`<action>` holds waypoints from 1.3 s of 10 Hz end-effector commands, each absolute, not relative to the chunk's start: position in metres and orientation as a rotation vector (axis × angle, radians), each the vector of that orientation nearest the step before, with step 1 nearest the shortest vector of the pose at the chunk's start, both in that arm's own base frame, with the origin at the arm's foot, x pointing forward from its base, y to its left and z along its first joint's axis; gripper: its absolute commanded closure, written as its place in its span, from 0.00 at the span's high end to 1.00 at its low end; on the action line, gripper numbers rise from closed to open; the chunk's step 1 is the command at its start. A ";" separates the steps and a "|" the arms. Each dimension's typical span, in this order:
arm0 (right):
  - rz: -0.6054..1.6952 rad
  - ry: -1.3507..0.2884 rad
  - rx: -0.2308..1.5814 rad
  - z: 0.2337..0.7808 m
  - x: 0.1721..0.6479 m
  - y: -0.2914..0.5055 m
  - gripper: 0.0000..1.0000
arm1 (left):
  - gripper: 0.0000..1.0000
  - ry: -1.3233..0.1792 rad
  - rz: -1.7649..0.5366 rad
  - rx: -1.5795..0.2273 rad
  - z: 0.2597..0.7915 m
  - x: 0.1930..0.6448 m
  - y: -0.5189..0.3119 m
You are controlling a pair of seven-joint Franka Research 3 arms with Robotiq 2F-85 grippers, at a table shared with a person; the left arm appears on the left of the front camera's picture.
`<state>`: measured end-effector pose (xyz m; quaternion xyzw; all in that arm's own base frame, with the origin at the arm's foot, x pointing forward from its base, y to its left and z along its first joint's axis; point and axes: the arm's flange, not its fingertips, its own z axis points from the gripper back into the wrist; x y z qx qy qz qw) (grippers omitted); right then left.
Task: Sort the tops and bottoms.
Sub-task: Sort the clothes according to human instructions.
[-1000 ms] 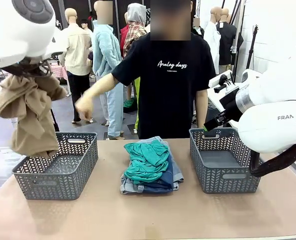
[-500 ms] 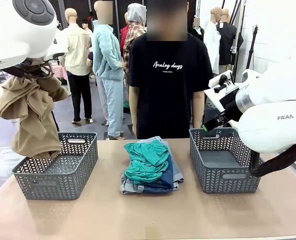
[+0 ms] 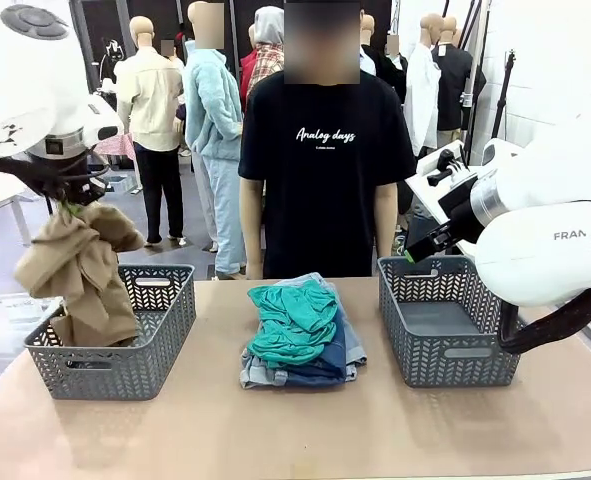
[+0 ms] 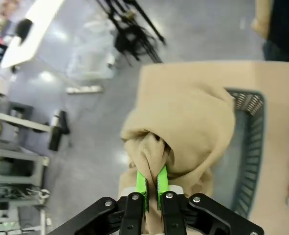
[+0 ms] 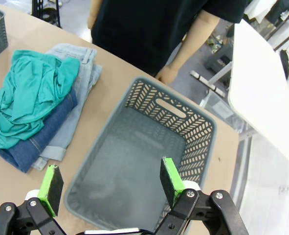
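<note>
We have the brown flat counter (image 3: 305, 440) with two grey lattice plastic baskets on it, the left basket (image 3: 135, 365) and the right basket (image 3: 445, 350). They sit well apart, with a clothes pile between them at the middle. A person in a black T-shirt (image 3: 325, 170) stands at the far side, arms down, touching nothing.

Progress as we judge it: the first item is in hand and nothing is sorted yet. The tan-beige soft shirt (image 3: 80, 275) hangs bunched from the left gripper (image 4: 151, 177), whose green pads are clamped together on a fold of the cloth. The shirt's lower end reaches down to the left basket, seemingly inside its left part, but it is not released. We count that top as nearly placed.

Left to do: the teal-green soft shirt (image 3: 295, 318) lies crumpled on top of the pile, so we'd guess it goes next, into the same left basket. Under it lie the denim shorts, a dark blue pair (image 3: 327, 362) and light faded blue pairs (image 5: 80, 61), stacked and touching. Those look bound for the right basket, which holds nothing.

The right gripper (image 5: 109, 174) hovers above the right basket's near end, fingers wide apart, nothing between them.
</note>
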<state>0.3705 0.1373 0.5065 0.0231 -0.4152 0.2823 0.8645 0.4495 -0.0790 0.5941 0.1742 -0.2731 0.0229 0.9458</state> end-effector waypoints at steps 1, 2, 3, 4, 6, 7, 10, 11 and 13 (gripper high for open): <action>0.591 -0.874 0.044 0.506 0.371 0.138 1.00 | 0.00 -0.528 -0.020 0.211 0.598 0.448 -0.089; 0.591 -0.874 0.044 0.506 0.371 0.138 1.00 | 0.00 -0.524 -0.063 0.156 0.592 0.453 -0.091; 0.591 -0.874 0.044 0.506 0.371 0.138 1.00 | 0.00 -0.484 -0.092 0.063 0.581 0.455 -0.099; 0.591 -0.874 0.044 0.506 0.371 0.138 1.00 | 0.00 -0.462 -0.100 0.047 0.579 0.457 -0.099; 0.591 -0.874 0.044 0.506 0.371 0.138 1.00 | 0.00 -0.443 -0.062 0.071 0.576 0.456 -0.098; 0.591 -0.874 0.044 0.506 0.371 0.138 1.00 | 0.00 -0.438 -0.014 0.119 0.566 0.462 -0.088; 0.591 -0.874 0.044 0.506 0.371 0.138 1.00 | 0.00 -0.245 0.035 0.114 0.504 0.484 -0.054; 0.591 -0.874 0.044 0.506 0.371 0.138 1.00 | 0.00 -0.214 0.006 0.101 0.486 0.487 -0.054; 0.591 -0.874 0.044 0.506 0.371 0.138 1.00 | 0.00 -0.229 -0.037 0.028 0.465 0.490 -0.062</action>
